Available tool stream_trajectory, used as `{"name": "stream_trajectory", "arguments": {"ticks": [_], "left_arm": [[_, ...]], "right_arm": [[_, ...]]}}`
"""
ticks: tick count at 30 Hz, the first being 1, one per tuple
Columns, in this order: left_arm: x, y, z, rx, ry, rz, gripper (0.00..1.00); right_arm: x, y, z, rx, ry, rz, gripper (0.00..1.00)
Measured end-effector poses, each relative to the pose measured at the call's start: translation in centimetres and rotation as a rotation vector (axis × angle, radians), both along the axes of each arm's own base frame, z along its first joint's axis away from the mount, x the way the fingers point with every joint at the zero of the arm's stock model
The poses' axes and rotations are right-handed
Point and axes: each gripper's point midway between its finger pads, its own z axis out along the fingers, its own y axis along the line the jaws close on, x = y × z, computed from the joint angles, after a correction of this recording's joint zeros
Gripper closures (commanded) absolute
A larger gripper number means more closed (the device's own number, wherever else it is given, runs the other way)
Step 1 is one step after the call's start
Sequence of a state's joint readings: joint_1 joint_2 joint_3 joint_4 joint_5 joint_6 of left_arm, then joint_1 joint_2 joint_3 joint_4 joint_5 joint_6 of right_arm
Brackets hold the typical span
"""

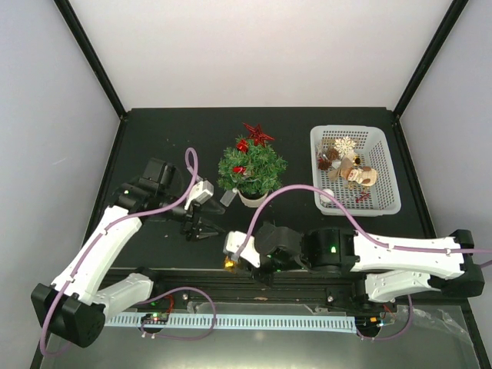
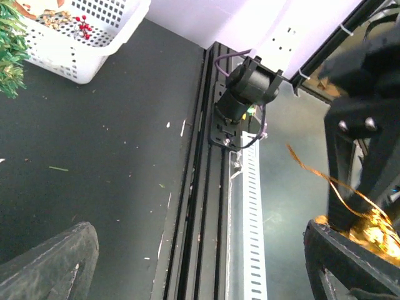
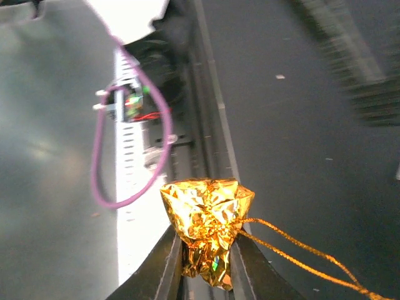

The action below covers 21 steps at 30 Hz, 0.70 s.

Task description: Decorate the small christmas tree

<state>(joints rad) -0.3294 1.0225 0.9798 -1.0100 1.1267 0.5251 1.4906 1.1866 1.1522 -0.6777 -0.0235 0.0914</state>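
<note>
Black counter, 2 arms at its near edge. White mesh basket sits back right with several ornaments left inside, among them a pale snowflake. The small christmas tree stands upright in its white pot at centre back, near the basket's left side but apart from it.

The tree already carries a red star on top and at least 2 red baubles in the branches.

The left pincer is spread wide with nothing in it, low over the counter in front and left of the tree. The right pincer is pinching a crumpled gold foil ornament by its lower end, over the front rail near the left pincer; the gold string trails loose to the side.

Judgement: partly done. The gold piece is out of the basket but not yet hung, and the basket's contents remain. The next step is likely a handover or a carry to the tree.
</note>
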Motion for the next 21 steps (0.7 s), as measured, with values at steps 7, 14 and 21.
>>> {"name": "stream_trajectory", "arguments": {"ticks": [7,14,21], "left_arm": [[1.9,0.5,-1.1,0.096,-0.062,0.094,0.05],[4.3,1.6,-2.1,0.192,-0.108,0.211,0.01],[5.4,2.2,-2.5,0.226,-0.122,0.266,0.01]], "right_arm": [[9.2,-1.6,1.4,0.062,-0.015,-0.355,0.93],[18.9,-6.4,3.5,0.159,-0.001,-0.725,0.92],[25.2,-11.0,3.3,0.192,0.009,-0.99,0.92]]}}
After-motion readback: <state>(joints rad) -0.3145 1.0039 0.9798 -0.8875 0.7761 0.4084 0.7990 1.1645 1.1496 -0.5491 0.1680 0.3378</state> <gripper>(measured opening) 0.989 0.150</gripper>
